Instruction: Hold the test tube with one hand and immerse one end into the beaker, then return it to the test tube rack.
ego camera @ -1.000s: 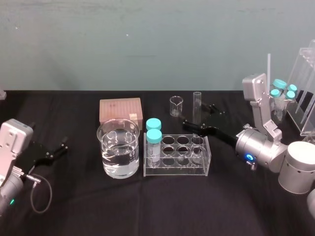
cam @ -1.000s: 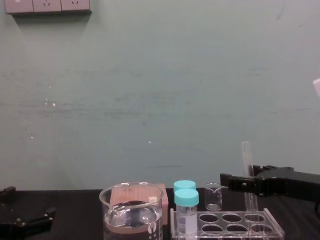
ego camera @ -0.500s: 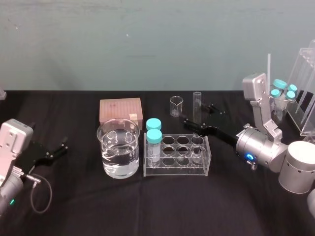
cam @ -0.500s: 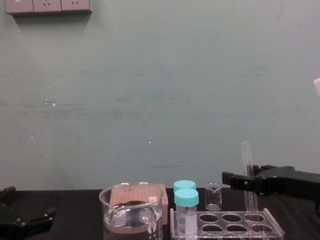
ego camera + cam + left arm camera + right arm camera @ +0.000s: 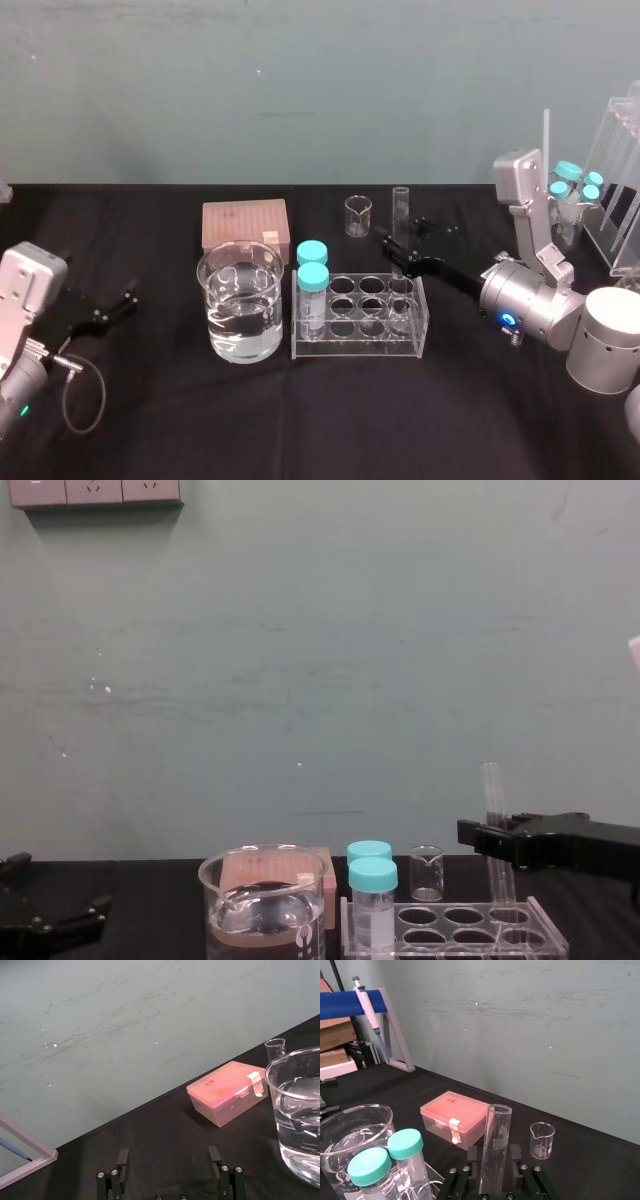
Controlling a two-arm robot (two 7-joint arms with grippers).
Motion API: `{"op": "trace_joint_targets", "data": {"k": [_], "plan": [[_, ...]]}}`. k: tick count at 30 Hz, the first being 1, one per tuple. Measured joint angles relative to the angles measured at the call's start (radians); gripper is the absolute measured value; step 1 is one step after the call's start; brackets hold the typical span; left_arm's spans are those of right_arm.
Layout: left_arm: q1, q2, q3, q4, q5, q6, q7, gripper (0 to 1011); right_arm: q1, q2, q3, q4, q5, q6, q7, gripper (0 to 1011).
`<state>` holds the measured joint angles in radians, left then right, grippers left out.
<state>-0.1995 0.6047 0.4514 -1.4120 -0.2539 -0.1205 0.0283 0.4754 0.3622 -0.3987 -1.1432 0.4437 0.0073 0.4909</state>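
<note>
The test tube (image 5: 400, 212) stands upright in the back right hole of the test tube rack (image 5: 360, 340), also seen in the chest view as the test tube (image 5: 493, 810) over the rack (image 5: 455, 938). My right gripper (image 5: 401, 243) reaches in from the right, and its fingers are closing on the tube (image 5: 496, 1150) from both sides above the rack. The beaker (image 5: 240, 300), holding water, sits just left of the rack. My left gripper (image 5: 125, 300) rests open at the table's left edge, its fingers spread and empty in the left wrist view (image 5: 168, 1152).
Two teal-capped vials (image 5: 313, 272) stand in the rack's left holes. A tiny beaker (image 5: 357, 215) and a pink tip box (image 5: 245, 222) sit behind. A clear stand (image 5: 620, 190) with more capped vials (image 5: 572, 185) is at the far right.
The right gripper's fingers have moved inward toward the test tube. The tube, rack and left arm have stayed in place.
</note>
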Motion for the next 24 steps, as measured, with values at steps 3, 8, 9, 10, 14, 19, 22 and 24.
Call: {"op": "trace_joint_targets", "data": {"k": [3, 8, 9, 10, 14, 19, 22, 24], "plan": [[0.0, 0.0, 0.0, 0.0, 0.0, 0.0, 0.0, 1000, 0.0, 0.0, 0.0, 0.0, 0.0, 0.0, 0.0, 365], [0.0, 0.0, 0.0, 0.0, 0.0, 0.0, 0.0, 1000, 0.0, 0.0, 0.0, 0.0, 0.002, 0.0, 0.0, 238], [0.0, 0.0, 0.0, 0.0, 0.0, 0.0, 0.0, 1000, 0.0, 0.0, 0.0, 0.0, 0.002, 0.0, 0.0, 237], [0.0, 0.0, 0.0, 0.0, 0.0, 0.0, 0.0, 1000, 0.0, 0.0, 0.0, 0.0, 0.002, 0.0, 0.0, 237], [0.0, 0.0, 0.0, 0.0, 0.0, 0.0, 0.0, 1000, 0.0, 0.0, 0.0, 0.0, 0.002, 0.0, 0.0, 237], [0.0, 0.0, 0.0, 0.0, 0.0, 0.0, 0.0, 1000, -0.003, -0.005, 0.006, 0.002, 0.0, -0.016, 0.009, 236], [0.0, 0.0, 0.0, 0.0, 0.0, 0.0, 0.0, 1000, -0.004, -0.006, 0.007, 0.002, -0.002, -0.027, 0.019, 236], [0.0, 0.0, 0.0, 0.0, 0.0, 0.0, 0.0, 1000, -0.005, -0.007, 0.008, 0.002, -0.003, -0.032, 0.024, 236]]}}
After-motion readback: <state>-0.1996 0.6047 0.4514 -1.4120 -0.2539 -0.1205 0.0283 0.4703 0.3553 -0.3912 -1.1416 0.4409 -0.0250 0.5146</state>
